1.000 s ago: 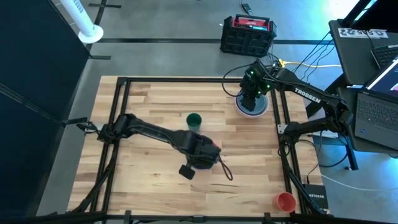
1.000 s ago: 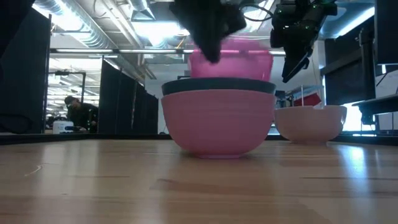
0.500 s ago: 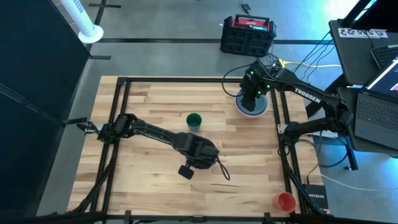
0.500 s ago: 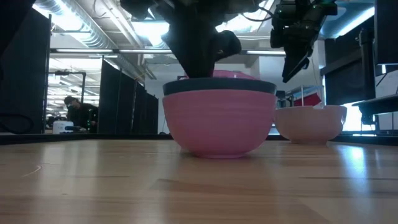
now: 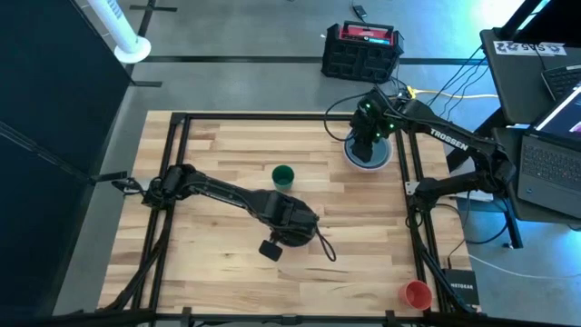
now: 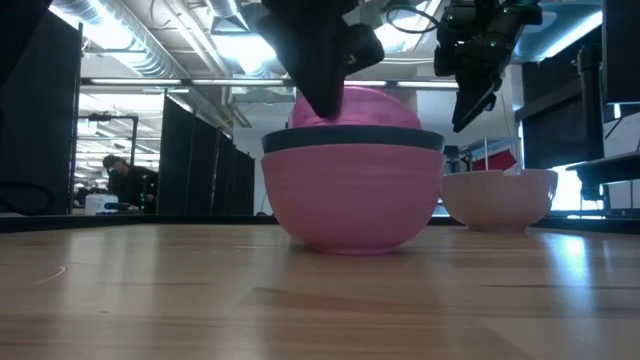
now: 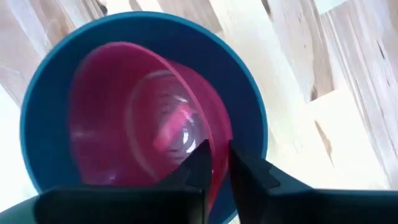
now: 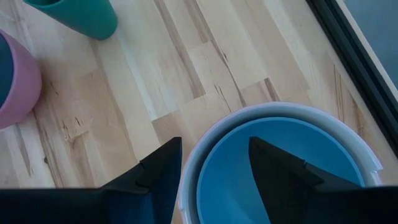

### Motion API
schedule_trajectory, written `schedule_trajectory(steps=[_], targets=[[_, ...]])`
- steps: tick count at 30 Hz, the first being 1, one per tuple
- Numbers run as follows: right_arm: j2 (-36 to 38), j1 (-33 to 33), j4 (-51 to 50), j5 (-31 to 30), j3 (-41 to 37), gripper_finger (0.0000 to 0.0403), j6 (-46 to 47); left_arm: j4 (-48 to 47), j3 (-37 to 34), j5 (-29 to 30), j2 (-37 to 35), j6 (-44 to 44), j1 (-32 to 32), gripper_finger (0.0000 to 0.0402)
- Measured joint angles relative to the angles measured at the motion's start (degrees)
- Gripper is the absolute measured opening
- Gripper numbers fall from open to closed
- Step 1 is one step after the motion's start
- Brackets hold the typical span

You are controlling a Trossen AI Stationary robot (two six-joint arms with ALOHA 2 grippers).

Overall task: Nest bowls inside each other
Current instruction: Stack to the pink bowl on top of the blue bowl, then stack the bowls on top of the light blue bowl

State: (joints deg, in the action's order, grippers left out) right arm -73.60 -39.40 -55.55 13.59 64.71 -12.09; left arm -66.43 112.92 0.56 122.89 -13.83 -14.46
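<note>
A pale pink bowl stands on the table with a blue bowl nested in it. A hot pink bowl lies tilted inside the blue one, its rounded outside showing above the blue rim. My left gripper points down over this stack, shut on the hot pink bowl. A teal cup stands alone farther back. At the far right my right gripper hangs open above a white bowl that has a second blue bowl in it. My left gripper has the hot pink bowl's rim in the narrow gap between its two fingers, one finger inside the bowl and one outside. The fingers come from above, pointing steeply down. The bowl leans, its held side high and its lower part inside the blue bowl.
A red cup stands at the near right corner. Black frame rails run along the table's edges. A black crate sits on the floor beyond the far edge, and laptops stand to the right.
My left gripper has come down with the hot pink bowl, which a second ago hung above the stack, and set it into the blue bowl. It has then risen a little. The bowl, upright before, now lies tipped with its outside showing over the blue rim.
</note>
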Motion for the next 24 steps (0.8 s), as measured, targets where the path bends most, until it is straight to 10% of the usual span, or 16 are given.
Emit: schedule_trajectory(steps=[24], targets=[[0.0, 0.02, 0.12, -0.02, 0.0, 0.0175, 0.02, -3.5, -0.96, 0.29, -4.89, 0.82, -2.29, 0.0094]])
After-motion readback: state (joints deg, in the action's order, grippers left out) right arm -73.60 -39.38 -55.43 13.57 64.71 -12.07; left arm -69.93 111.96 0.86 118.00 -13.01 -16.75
